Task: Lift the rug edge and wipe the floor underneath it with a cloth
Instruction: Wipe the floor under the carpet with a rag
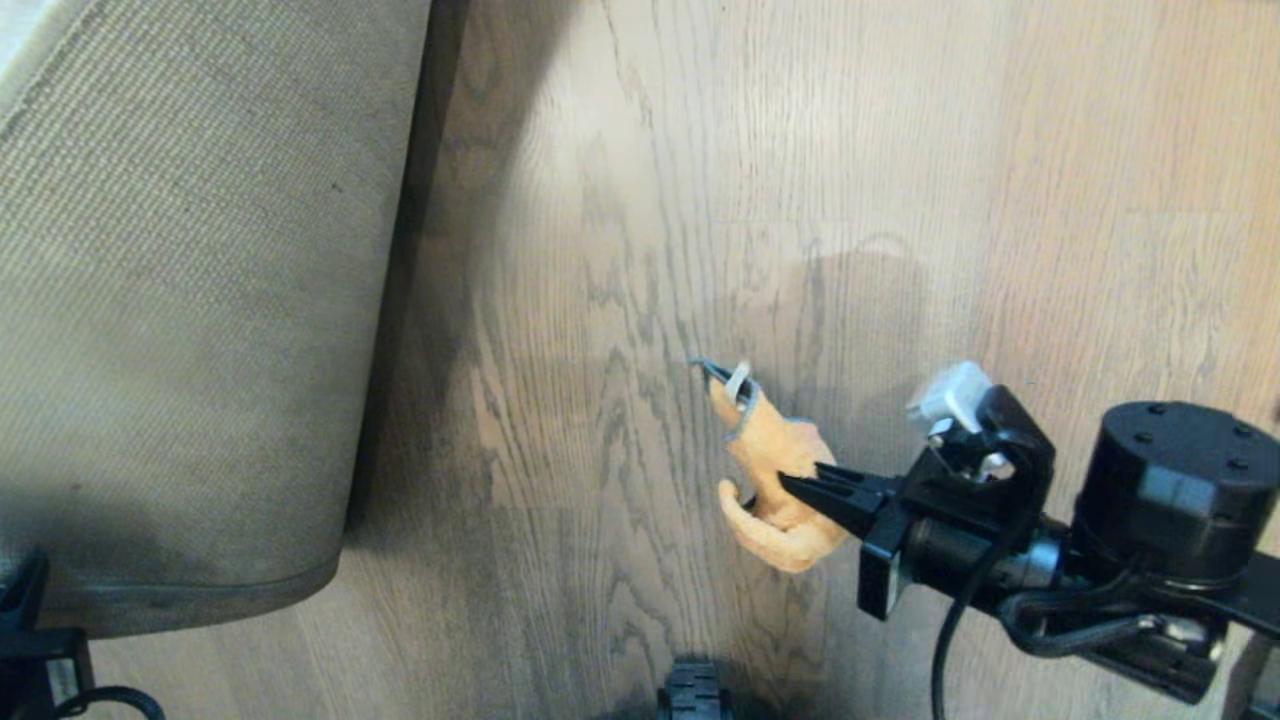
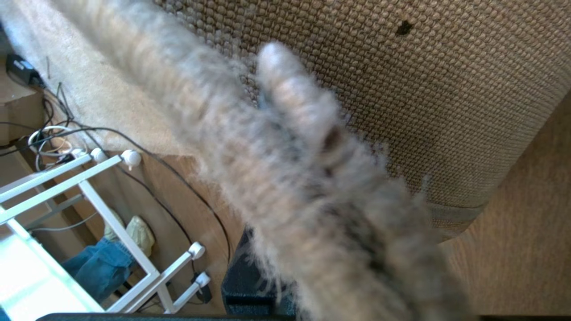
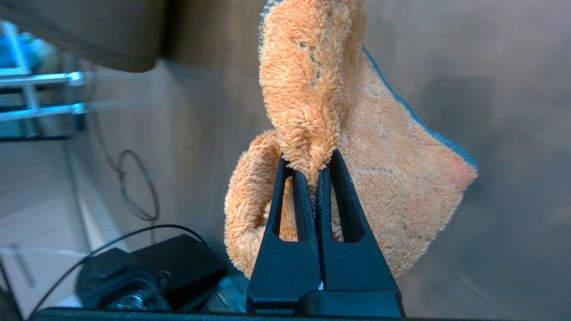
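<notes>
The rug edge (image 1: 398, 300) is lifted at the left, with the beige woven backing (image 1: 180, 300) facing me and the brown floor (image 1: 620, 250) bare beside it. My left gripper (image 1: 25, 615) sits at the lower left corner, shut on the rug edge (image 2: 312, 214). The grey pile runs across its jaws, and only one black finger (image 2: 250, 276) shows. My right gripper (image 1: 790, 483) comes in from the right, well above the floor, shut on the orange cloth (image 1: 770, 445). In the right wrist view the cloth (image 3: 312, 89) bunches out from the pinched fingertips of that gripper (image 3: 312, 164).
A white metal rack (image 2: 89, 196) stands on the floor past the rug, with black cables (image 2: 178, 187) and a power adapter (image 2: 20, 69). A person's jeans leg (image 2: 98, 267) shows behind the rack. Part of my black base (image 1: 690, 695) is at the bottom centre.
</notes>
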You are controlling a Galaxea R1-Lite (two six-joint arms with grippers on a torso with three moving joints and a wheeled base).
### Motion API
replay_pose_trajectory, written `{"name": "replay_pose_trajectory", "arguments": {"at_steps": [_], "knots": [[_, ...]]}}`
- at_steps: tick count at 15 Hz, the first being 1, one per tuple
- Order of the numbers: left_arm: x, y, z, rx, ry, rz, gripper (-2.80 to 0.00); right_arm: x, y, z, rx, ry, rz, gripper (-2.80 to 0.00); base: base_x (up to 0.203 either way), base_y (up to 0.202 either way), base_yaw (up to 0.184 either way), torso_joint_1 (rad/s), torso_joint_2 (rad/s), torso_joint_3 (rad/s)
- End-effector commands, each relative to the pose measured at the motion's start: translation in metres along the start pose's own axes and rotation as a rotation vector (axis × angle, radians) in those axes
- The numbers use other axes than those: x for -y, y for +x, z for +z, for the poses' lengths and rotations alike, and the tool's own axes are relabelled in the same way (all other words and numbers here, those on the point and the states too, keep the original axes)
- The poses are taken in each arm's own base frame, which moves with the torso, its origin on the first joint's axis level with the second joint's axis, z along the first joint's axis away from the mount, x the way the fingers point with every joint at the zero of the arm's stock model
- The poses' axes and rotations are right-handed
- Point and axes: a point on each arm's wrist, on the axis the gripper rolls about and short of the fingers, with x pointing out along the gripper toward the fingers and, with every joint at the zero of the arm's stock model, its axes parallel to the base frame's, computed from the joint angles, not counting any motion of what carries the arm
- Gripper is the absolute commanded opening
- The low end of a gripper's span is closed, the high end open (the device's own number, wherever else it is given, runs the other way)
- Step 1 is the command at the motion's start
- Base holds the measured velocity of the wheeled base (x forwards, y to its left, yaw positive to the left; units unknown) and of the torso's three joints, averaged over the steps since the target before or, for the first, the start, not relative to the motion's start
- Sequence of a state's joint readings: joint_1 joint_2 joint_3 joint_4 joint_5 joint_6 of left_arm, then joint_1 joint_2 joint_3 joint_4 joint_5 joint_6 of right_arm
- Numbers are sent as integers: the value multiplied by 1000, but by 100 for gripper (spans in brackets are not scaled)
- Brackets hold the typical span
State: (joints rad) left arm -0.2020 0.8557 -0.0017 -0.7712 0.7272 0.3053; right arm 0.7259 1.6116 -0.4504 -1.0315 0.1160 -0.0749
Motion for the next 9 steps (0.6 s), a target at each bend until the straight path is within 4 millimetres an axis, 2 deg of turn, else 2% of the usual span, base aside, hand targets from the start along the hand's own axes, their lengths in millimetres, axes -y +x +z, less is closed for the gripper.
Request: {"name": "replay_pose_trajectory", "arguments": {"at_steps": [1,5,9], "knots": [[-1,1,0,-11,2,23,-280,-15,36,-10,-40,-6,67,-280,0,0,0,0,0,0],[-2,2,-1,-20,3,41,-280,-22,79,-12,-23,-13,91,-280,0,0,0,0,0,0],[-2,2,-2,-32,9,45,-280,-21,111,-16,-9,-14,76,-280,0,0,0,0,0,0]]}}
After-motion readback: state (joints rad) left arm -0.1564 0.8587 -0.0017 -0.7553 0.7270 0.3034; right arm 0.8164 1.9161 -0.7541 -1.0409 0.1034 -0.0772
